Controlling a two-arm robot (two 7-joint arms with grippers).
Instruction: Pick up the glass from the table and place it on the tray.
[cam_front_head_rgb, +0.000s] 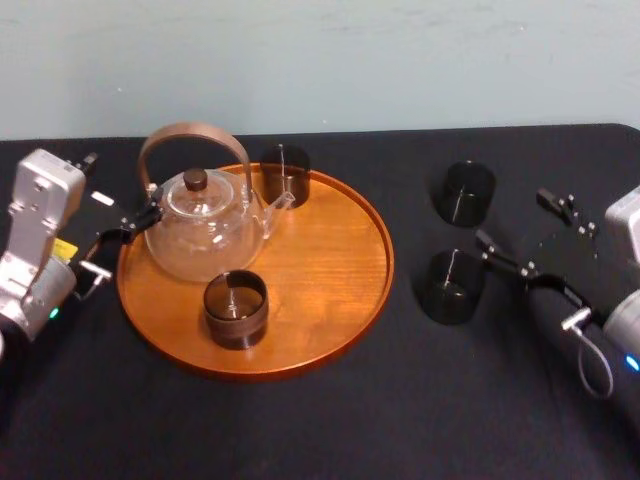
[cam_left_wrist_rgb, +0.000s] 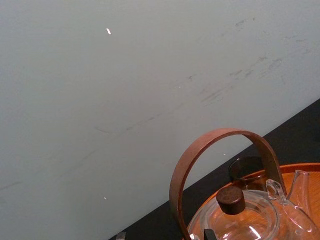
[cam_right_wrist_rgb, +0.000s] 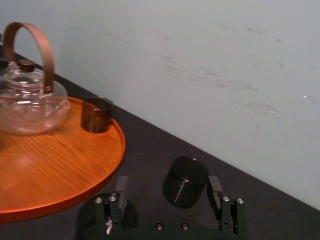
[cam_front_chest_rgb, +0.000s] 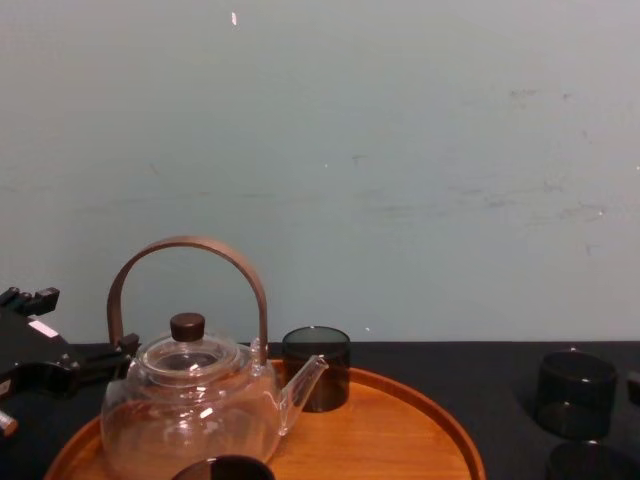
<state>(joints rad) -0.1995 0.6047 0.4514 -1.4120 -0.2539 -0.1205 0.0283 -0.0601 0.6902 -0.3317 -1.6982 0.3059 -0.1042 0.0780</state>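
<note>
So the right gripper (cam_front_head_rgb: 513, 215) sat toward the table's (cam_front_head_rgb: 400, 420) right edge with its fingers spread wide. The far glass (cam_front_head_rgb: 465, 192) was just ahead of them, untouched, and the near glass (cam_front_head_rgb: 452, 287) was close by one finger. Both stood on the table off the tray's (cam_front_head_rgb: 330, 300) right rim, and the tray's right half was bare wood but for a glass at its far edge. The left gripper (cam_front_head_rgb: 135, 222), fingers apart too, hung at the tray's left rim beside the teapot (cam_front_head_rgb: 205, 235).
</note>
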